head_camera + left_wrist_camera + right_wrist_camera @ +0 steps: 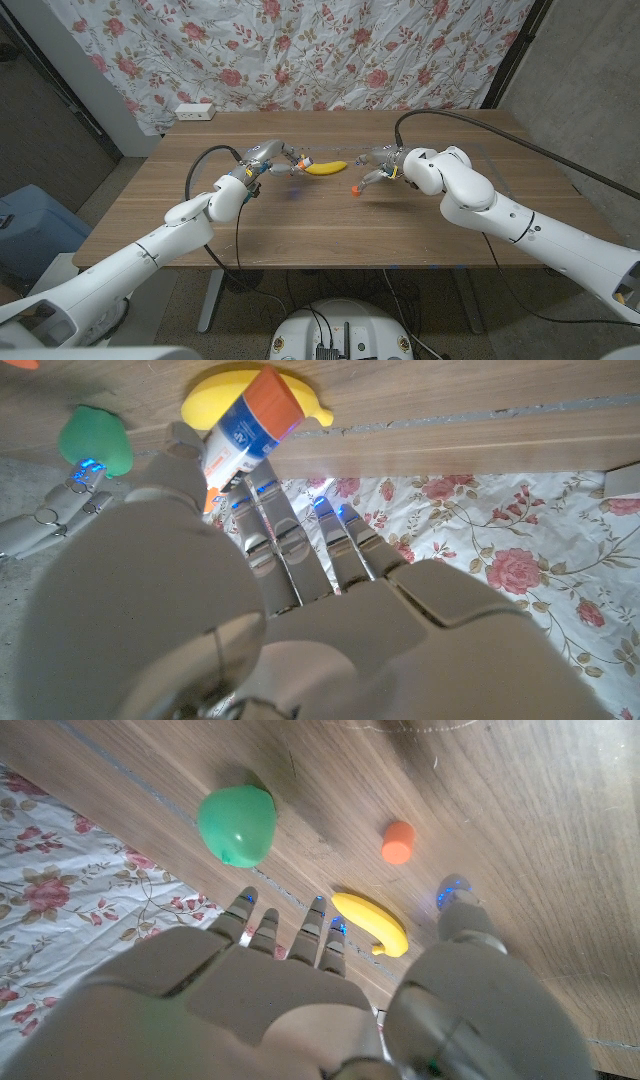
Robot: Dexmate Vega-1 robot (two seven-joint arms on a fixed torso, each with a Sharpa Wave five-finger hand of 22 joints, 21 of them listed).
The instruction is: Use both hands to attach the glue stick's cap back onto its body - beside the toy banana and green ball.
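The left hand (268,160) is up off the brown wooden table (300,225) and grasps the glue stick body (248,432), a white-and-blue labelled tube with an orange end. In the left wrist view the fingers (275,530) and thumb close around the lower part of the tube, and its long axis runs slantwise away from the palm, the orange end pointing outward toward the yellow toy banana (250,400) that lies just beyond it. In the head view the tube (298,162) shows as a small shape at the fingertips, its far end close beside the stem end of the banana (326,167); whether they touch cannot be told. The small orange glue stick cap (357,187) stands on the table by itself, between the two hands and just in front of the right hand (383,165). In the right wrist view the right hand (300,990) has its fingers spread and nothing in them, reaching over the table above the cap (397,841), apart from it. That view also shows the green ball (236,824), which looks slightly apple-shaped, lying near the table's far edge, with the banana (372,923) off to the right of the ball. A floral cloth (330,50) hangs behind the table.
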